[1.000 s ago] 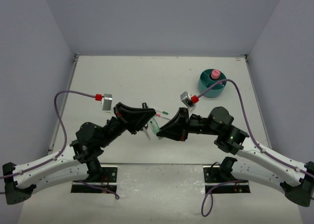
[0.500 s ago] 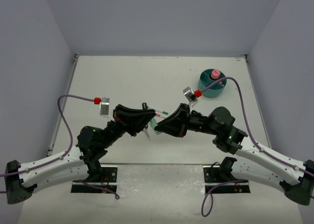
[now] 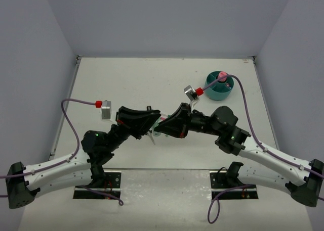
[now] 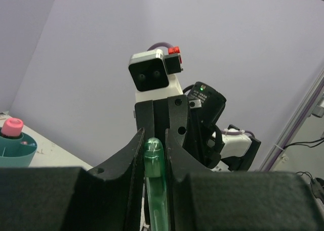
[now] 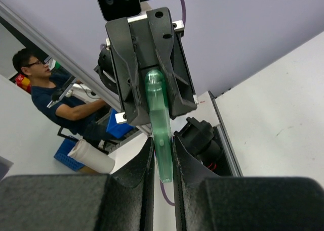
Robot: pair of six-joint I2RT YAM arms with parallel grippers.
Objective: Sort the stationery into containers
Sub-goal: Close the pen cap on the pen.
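1. My left gripper [image 4: 153, 146] and right gripper [image 5: 162, 149] meet nose to nose above the table [image 3: 142, 79], a little toward 6 o'clock from its middle.
2. Between them is the green highlighter [image 5: 158, 104]. It is off the table, and each gripper holds one end of it.
3. Both pairs of jaws are narrow and pinch the highlighter's barrel. In each wrist view it runs straight up between my own fingers into the other gripper's fingers.
4. I judge this to be a handover. The organizer [image 3: 217, 93] sits at about 2 o'clock on the table, on my right arm's side, so the right arm has the easier reach to it.
5. The two grips lie in line along the barrel, so either one can let go without twisting the highlighter.
6. The risk is in the release. If the left lets go before the right's pinch is firm, the highlighter may tip or drop.
7. The organizer stands upright and well apart from my grippers.
8. A pink-capped bottle [image 3: 221, 77] stands upright in it, its cap above the rim. It seems to be in the centre well, though I cannot be sure.
9. I see a small pink-and-blue item beside the bottle in the organizer, but its ring compartments are too small to read.
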